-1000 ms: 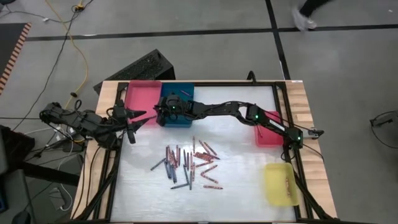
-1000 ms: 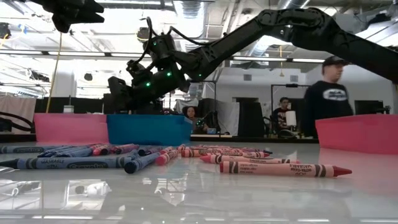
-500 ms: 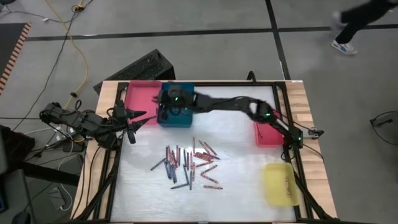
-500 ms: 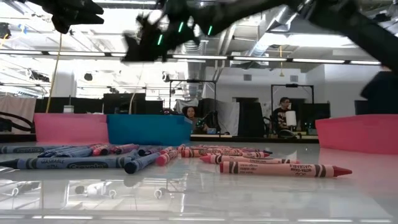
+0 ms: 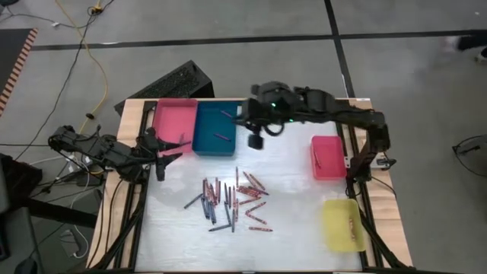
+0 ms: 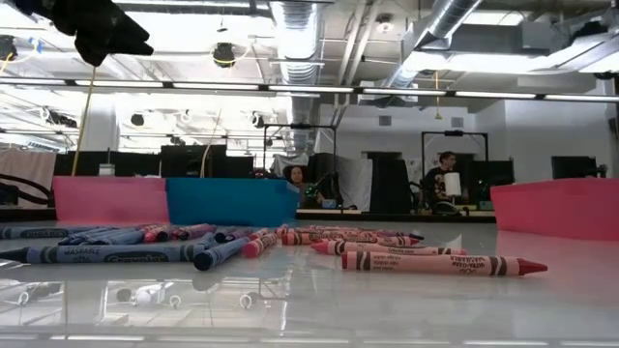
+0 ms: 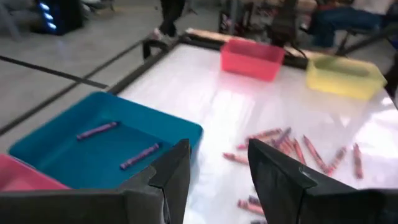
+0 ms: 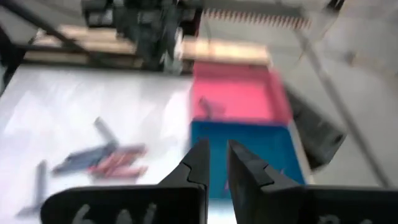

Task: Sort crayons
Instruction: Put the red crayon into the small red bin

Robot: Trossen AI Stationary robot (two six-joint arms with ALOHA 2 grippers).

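Several crayons lie flat in a loose pile at the table's middle, also in the low view. Two more crayons lie in the blue tray. My right gripper hangs high above the table just right of that tray. Its fingers stand a narrow gap apart with nothing between them. My left gripper waits at the table's left edge near the pink tray. It is open and empty in its own view.
A red tray with one crayon stands at the right edge, and a yellow tray with one crayon at the near right. A black object lies beyond the far left corner. People sit in the room behind.
My right gripper has risen fast from above where the pink and blue trays meet, going up and toward the table's right, and has left the low view at the top. The blue tray's floor and its crayons now show uncovered. My left gripper has tipped down a little.
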